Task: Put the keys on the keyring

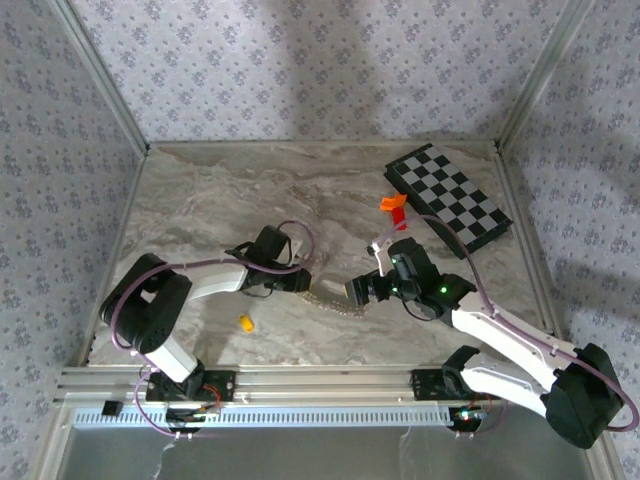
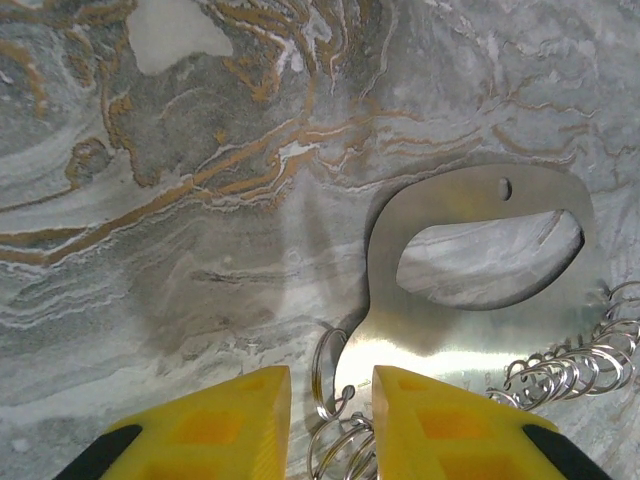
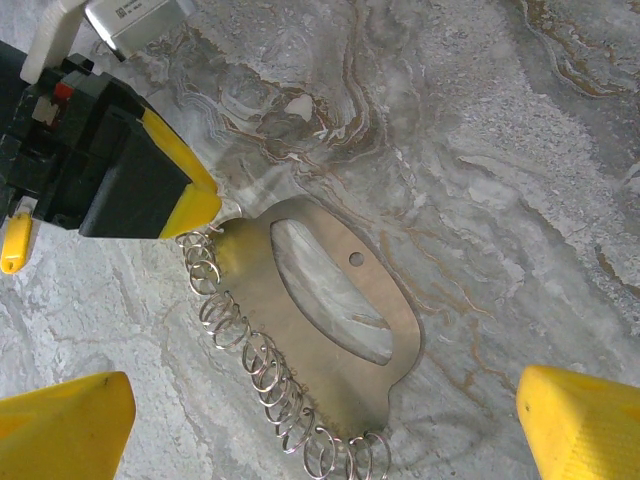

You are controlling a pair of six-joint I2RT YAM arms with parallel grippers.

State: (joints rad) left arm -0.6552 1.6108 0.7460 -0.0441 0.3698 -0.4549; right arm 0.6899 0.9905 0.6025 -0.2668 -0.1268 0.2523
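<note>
Top: key (image 1: 244,322) lies alone on the bench (image 1: 200,200), well apart from the keyring (image 1: 330,297), which sits between left tool (image 1: 303,283) and right tool (image 1: 358,290).
Left wrist: left tool narrowly open, astride the tail of the keyring's plate (image 2: 470,335).
Right wrist: right tool wide open, holding nothing. Keyring flat on the bench between its pads.

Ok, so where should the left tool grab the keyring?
Probably by the corner of the keyring's plate, at one end of the long edge with the rings. It lies flat on the table, so its faces can't be pinched. Pinch the corner's two side edges, coming in low from that end, where the left tool straddles it. The rest of the plate looks too broad.
</note>
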